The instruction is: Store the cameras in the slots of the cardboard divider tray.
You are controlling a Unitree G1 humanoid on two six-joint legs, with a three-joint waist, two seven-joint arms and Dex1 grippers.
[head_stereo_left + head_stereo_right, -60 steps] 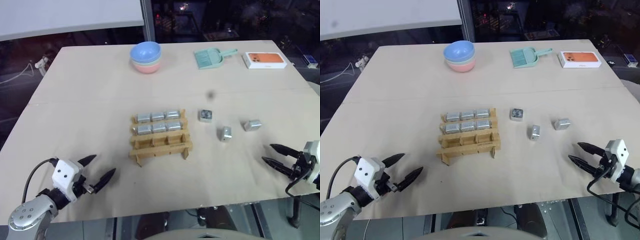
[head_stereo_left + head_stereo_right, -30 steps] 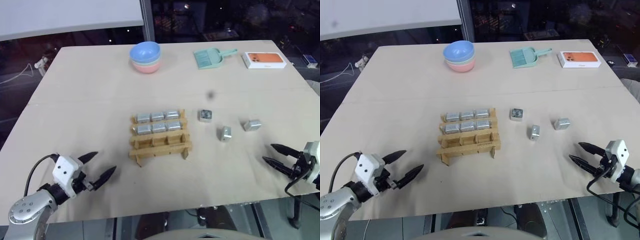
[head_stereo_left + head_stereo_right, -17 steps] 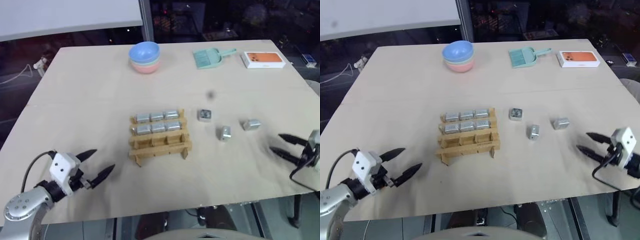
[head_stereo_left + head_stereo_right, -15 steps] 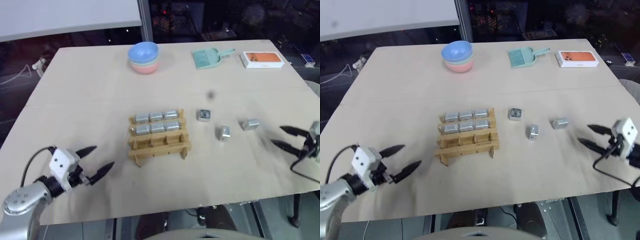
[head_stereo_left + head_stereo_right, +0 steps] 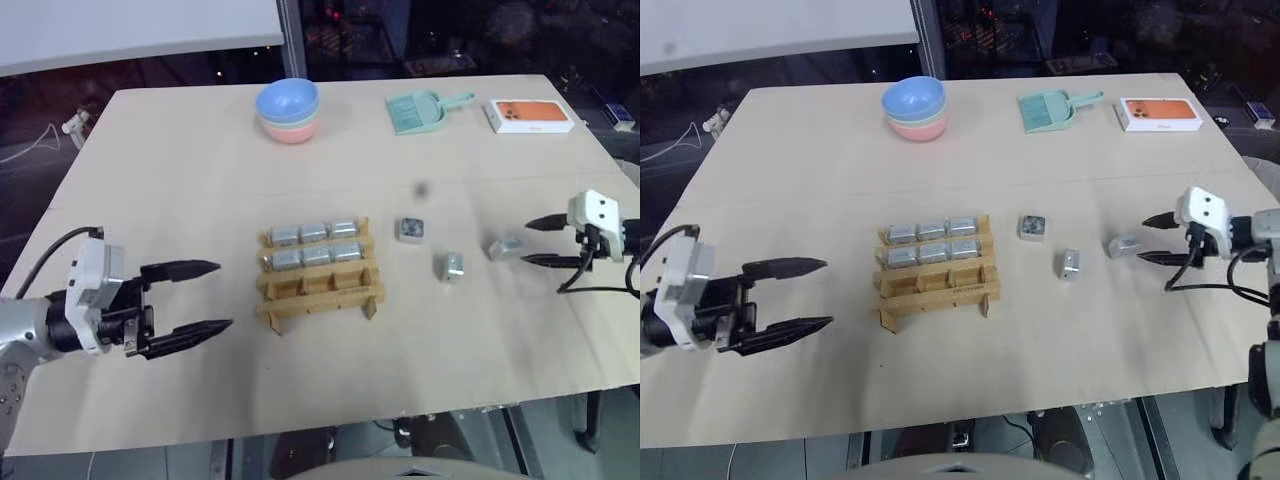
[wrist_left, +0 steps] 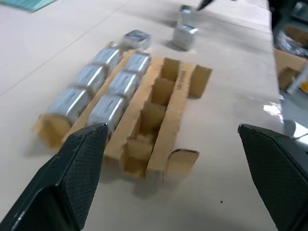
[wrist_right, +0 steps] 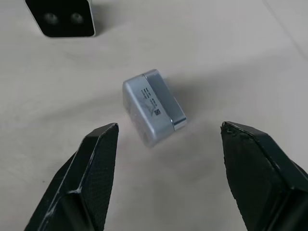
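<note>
Hovering beside the loose camera (image 7: 153, 112) on the surface (image 5: 180, 170), the right end effector (image 5: 546, 242) is open and empty; a skewed closing could push it further from the cardboard divider tray (image 5: 320, 285).

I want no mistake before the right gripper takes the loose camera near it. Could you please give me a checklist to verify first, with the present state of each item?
1. Right gripper open: ok.
2. Small silver-grey boxy camera lies ahead of the fingers, in line with the gap between them: ok.
3. That camera is free of the fingers, lying on the beige table: ok.
4. Brown cardboard divider tray has free slots: ok, the front row of three is empty.
5. Left gripper open, apart from the tray: ok.
6. Which way the camera's lens faces: cannot tell.
</note>
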